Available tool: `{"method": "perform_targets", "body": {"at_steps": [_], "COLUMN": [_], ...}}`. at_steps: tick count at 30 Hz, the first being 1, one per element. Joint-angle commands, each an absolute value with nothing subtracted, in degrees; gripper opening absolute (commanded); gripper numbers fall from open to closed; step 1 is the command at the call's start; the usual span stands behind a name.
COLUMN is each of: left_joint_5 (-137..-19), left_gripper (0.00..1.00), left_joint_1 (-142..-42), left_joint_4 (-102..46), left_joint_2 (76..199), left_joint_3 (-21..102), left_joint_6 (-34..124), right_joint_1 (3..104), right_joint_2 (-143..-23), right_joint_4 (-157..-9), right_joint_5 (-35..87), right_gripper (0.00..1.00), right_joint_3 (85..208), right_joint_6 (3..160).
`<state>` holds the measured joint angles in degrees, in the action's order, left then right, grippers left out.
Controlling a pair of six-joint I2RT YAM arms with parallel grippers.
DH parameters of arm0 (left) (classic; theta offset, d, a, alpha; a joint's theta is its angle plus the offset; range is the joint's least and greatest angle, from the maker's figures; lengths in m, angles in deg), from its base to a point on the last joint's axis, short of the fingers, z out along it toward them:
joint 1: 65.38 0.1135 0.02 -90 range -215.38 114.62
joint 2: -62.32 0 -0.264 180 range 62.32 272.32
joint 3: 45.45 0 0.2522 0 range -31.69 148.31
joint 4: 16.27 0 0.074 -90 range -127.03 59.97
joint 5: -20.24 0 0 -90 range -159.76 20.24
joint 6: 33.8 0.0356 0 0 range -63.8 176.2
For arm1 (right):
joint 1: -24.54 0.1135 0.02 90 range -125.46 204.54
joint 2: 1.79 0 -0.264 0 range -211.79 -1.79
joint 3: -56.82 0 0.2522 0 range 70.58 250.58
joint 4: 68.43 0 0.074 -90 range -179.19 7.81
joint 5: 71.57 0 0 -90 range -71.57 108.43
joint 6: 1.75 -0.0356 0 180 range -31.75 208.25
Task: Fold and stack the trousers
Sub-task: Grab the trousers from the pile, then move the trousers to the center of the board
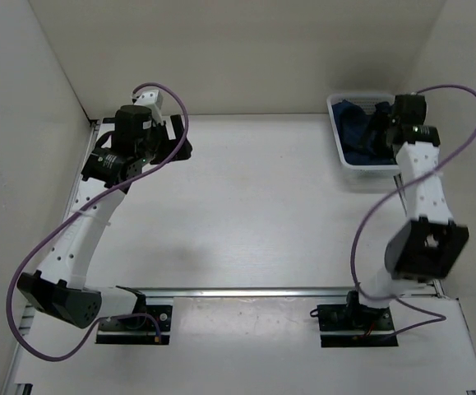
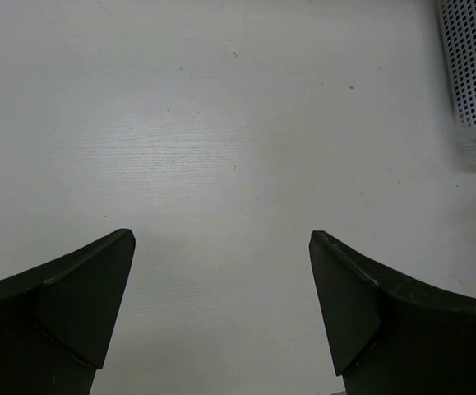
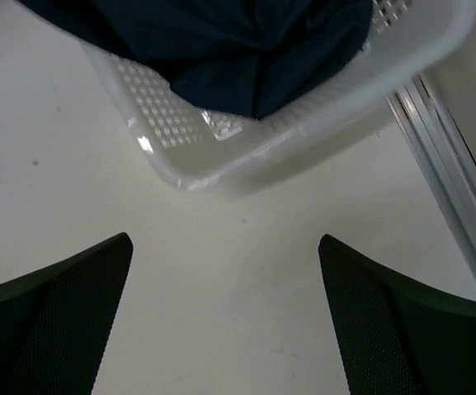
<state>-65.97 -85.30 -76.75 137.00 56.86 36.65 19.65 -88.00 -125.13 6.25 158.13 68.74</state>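
Table [image 1: 246, 214], far right corner: basket [image 3: 303, 123] holds the trousers [image 3: 221, 49], bunched. Denim, likely heavy, limp, not slippery; you should pinch a thick fold or the waistband. Right gripper [image 3: 225, 239] gapes wide just beside basket; left gripper [image 2: 221, 234] likewise, over table.

left arm [image 1: 81, 239] jaws spread wide (nothing held) | right arm [image 1: 422, 188] jaws spread wide
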Motion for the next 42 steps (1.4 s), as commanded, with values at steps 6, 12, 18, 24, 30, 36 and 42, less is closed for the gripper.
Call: {"method": "perform_targets", "body": {"at_steps": [6,12,18,24,30,36,42], "left_joint_5": [-68.5,-68.0,-67.2,-67.2,-67.8,-67.8,-64.9], "left_gripper": [1.00,1.00,1.00,1.00,1.00,1.00,1.00], "left_joint_1": [-85.1,-85.1,-85.1,-85.1,-85.1,-85.1,-85.1], "left_joint_4": [-77.5,-78.0,-79.1,-79.6,-79.6,-80.7,-82.9], "left_joint_2": [138.3,139.9,139.9,139.4,138.2,137.6,136.6], "left_joint_3": [57.5,58.8,61.2,61.2,61.2,63.9,65.2], "left_joint_6": [37.0,37.5,38.5,37.9,36.9,36.3,32.0], "right_joint_1": [16.9,15.8,15.8,15.8,15.8,23.0,43.6], "right_joint_2": [-126.0,-135.6,-138.2,-131.2,-116.0,-105.6,-101.0], "right_joint_4": [-131.8,-130.4,-129.1,-128.5,-127.8,-127.8,-126.5], "right_joint_5": [16.9,13.9,14.6,10.1,10.6,19.5,25.0], "right_gripper": [0.99,0.77,0.25,0.00,0.00,0.00,0.00], "right_joint_3": [197.0,204.3,207.1,204.8,207.6,219.6,218.6], "right_joint_6": [69.5,68.3,69.0,69.5,72.0,76.4,84.0]}}
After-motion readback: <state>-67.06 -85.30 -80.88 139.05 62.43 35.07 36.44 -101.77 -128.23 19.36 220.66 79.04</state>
